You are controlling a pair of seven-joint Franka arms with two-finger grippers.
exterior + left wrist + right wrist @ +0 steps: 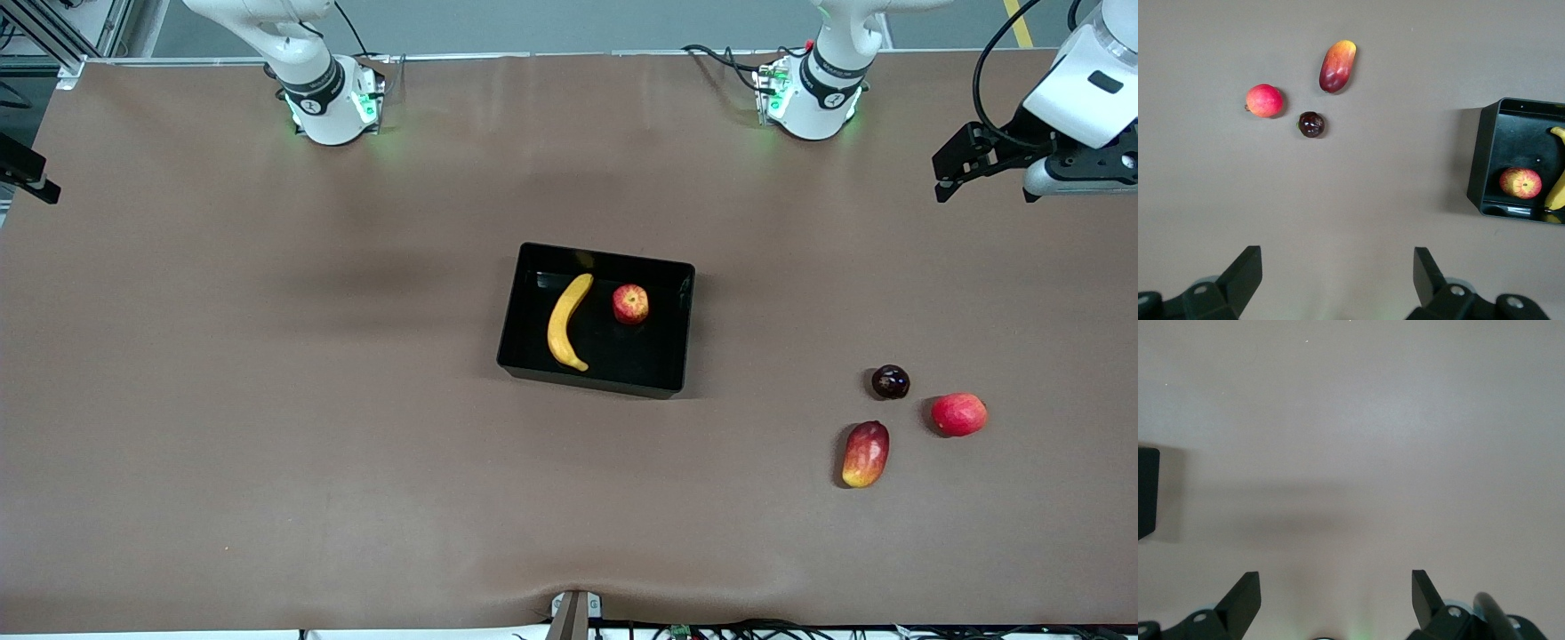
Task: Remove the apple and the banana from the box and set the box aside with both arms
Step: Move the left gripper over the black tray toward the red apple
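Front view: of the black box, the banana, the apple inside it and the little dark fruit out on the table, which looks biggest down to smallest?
1. Black box
2. Banana
3. Apple
4. Dark fruit, only slightly smaller-looking than the apple

A broad table (pixel 267 400) covered in a matte brown sheet fills nearly everything. Along its upper edge runs a strip of grey floor (pixel 569 27) with a yellow line (pixel 1019 22). Black cables (pixel 800 629) trail under its near edge.
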